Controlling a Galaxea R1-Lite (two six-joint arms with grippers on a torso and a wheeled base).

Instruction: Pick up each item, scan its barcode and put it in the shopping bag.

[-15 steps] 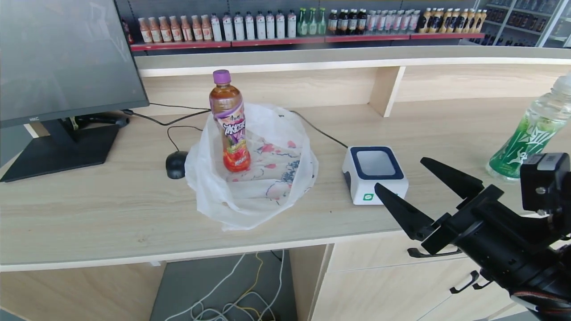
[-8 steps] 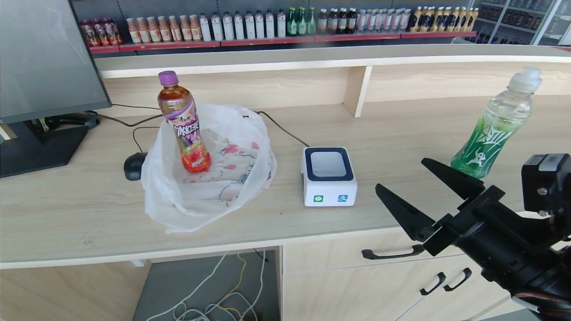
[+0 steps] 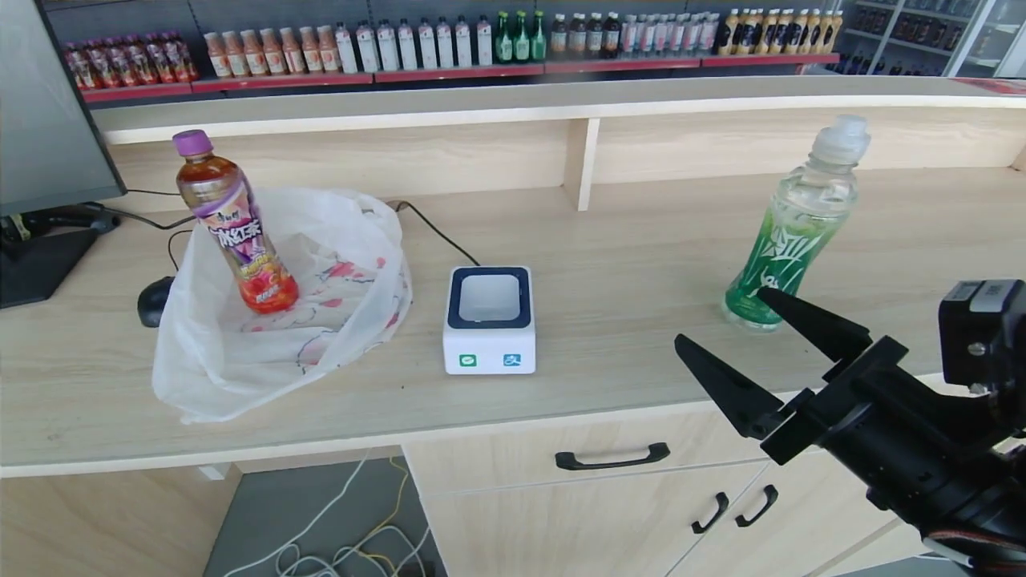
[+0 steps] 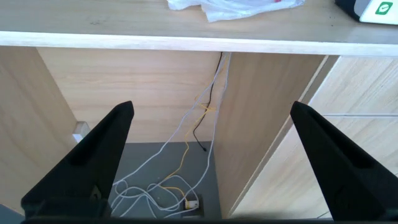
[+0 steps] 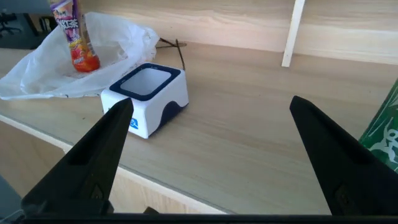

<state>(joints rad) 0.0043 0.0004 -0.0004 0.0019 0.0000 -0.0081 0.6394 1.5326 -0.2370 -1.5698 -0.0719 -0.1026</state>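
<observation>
A tea bottle [image 3: 232, 228] with a purple cap stands upright inside the open white shopping bag [image 3: 240, 353] at the counter's left. The white and blue scanner [image 3: 489, 320] sits mid-counter. A green-labelled clear bottle [image 3: 789, 232] stands upright at the right. My right gripper [image 3: 719, 316] is open and holds nothing, hovering over the counter's front edge, with one fingertip just before the green bottle's base. Its wrist view has the scanner [image 5: 146, 96], the bag [image 5: 37, 78], the tea bottle [image 5: 74, 34] and the green bottle [image 5: 382, 134]. My left gripper [image 4: 211, 109] is open and holds nothing, low in front of the counter.
A monitor [image 3: 40, 120] and a black mouse [image 3: 152, 300] are at the far left. A raised back ledge with an upright divider [image 3: 583, 164] bounds the counter [image 3: 625, 264]. Drawers with black handles [image 3: 613, 458] sit below; loose cables [image 4: 180, 174] hang under the counter.
The head view has swung to the right, so everything on the counter sits further left in the picture. The open right gripper now stands nearer the green bottle.
</observation>
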